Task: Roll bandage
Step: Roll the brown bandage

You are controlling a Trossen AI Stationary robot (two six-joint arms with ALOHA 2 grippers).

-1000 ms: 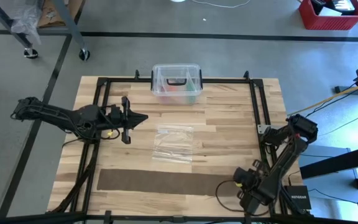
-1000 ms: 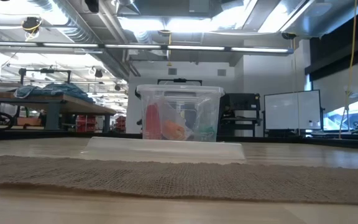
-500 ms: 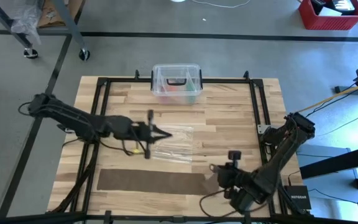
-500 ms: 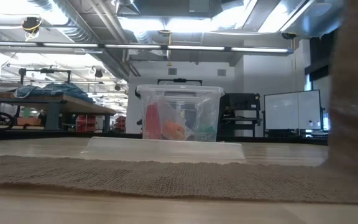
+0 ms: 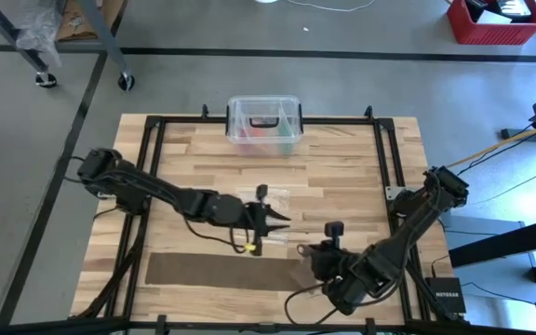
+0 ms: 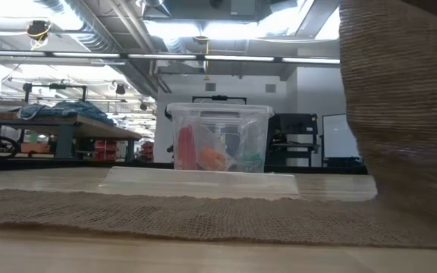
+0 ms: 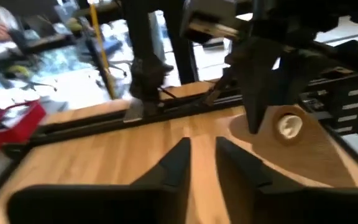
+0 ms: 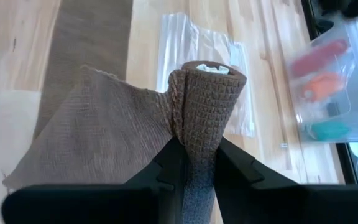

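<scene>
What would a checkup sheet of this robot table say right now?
Surface: wooden table, black frame on it.
Job's things: bandage flat near front edge, right end rolled up.
Clutter: plastic bag, clear box at back edge.
Grippers: right gripper shut on bandage roll; left gripper over bag, slightly open, empty.
Cables: along table's left side.
Surroundings: red bin on floor.

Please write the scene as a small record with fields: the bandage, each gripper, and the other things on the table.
bandage: brown strip lying flat along the near table edge, right end lifted and rolled up
right gripper: shut on the rolled end of the bandage
left gripper: over the plastic bag, fingers a little apart, holding nothing
plastic bag: flat, mid-table, beyond the bandage
plastic box: at the far edge, lid on, colourful items inside
</scene>
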